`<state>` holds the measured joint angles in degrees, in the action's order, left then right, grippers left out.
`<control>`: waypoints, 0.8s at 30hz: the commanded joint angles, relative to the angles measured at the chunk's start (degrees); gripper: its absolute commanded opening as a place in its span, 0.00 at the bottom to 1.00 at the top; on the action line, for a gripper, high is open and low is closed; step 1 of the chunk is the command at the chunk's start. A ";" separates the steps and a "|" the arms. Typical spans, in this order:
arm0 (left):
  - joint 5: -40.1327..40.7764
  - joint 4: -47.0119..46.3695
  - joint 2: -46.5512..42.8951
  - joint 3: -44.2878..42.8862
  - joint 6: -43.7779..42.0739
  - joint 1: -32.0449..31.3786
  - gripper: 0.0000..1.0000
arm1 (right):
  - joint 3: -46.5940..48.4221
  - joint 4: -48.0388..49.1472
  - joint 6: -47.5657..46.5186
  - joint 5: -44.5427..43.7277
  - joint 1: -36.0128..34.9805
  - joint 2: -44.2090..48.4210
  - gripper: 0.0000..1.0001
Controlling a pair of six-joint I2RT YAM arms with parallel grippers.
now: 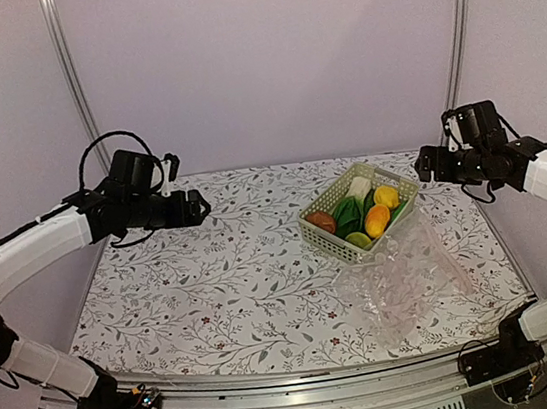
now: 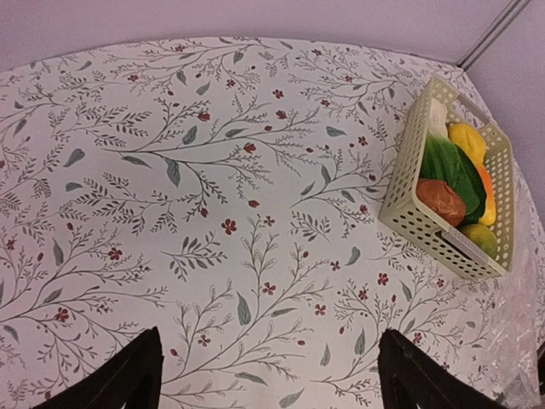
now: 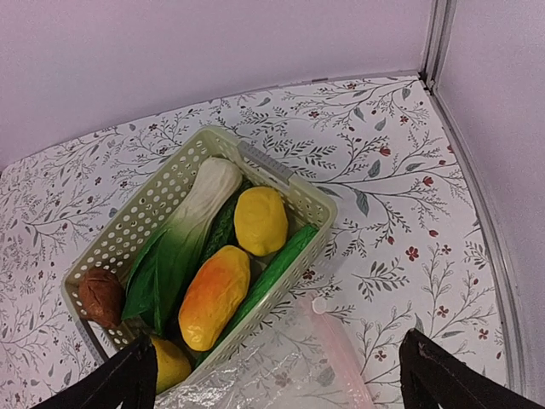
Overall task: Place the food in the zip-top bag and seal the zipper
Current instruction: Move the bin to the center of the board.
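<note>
The food lies in a pale green lattice basket (image 1: pixel 331 241) at the back right: white-green bok choy (image 3: pixel 183 239), yellow fruit (image 3: pixel 260 220), orange fruit (image 3: pixel 215 296), cucumber (image 3: pixel 277 273), reddish-brown piece (image 3: pixel 102 296) and yellow-green fruit (image 3: pixel 170 362). The clear zip-top bag (image 1: pixel 405 283) lies flat in front of the basket, touching it. Its pinkish zipper (image 3: pixel 341 349) runs beside the basket's corner. My left gripper (image 1: pixel 198 206) hovers open and empty over the table's back left. My right gripper (image 1: pixel 422 167) hovers open and empty to the right of the basket.
The table wears a floral cloth (image 1: pixel 223 282). Purple walls with metal posts (image 1: pixel 74 79) close the back and sides. In the left wrist view the basket (image 2: pixel 426 223) is at the right, with the bag's edge (image 2: pixel 519 341) below it.
</note>
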<state>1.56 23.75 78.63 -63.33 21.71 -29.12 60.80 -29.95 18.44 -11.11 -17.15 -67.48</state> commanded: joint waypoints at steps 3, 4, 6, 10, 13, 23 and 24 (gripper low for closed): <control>-4.49 4.53 4.00 -3.58 1.85 -5.31 0.86 | -2.31 4.78 -5.39 16.42 0.22 1.60 0.84; -4.97 5.13 4.73 -4.23 2.40 -5.66 0.86 | -2.11 5.01 -5.85 18.19 -0.46 1.15 0.80; -6.65 6.30 6.25 -5.36 4.07 -6.14 0.84 | -0.11 3.80 -7.72 18.63 -3.45 -1.44 0.76; -9.19 8.35 8.30 -7.12 6.92 -7.00 0.81 | 5.39 -0.57 -11.94 16.75 -11.77 -9.94 0.68; -9.48 10.28 8.75 -8.27 8.41 -7.22 0.81 | 10.12 -3.92 -14.34 15.80 -16.83 -17.31 0.57; -8.50 11.75 7.84 -7.25 8.34 -7.36 0.81 | 24.75 -10.32 -17.36 14.32 -23.26 -37.38 0.41; -8.51 11.80 7.84 -7.18 8.22 -7.35 0.81 | 26.08 -10.86 -17.64 14.44 -23.28 -38.79 0.41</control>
<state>-6.92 33.87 87.05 -70.37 29.85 -35.79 82.13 -36.58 2.74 3.70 -40.42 -102.26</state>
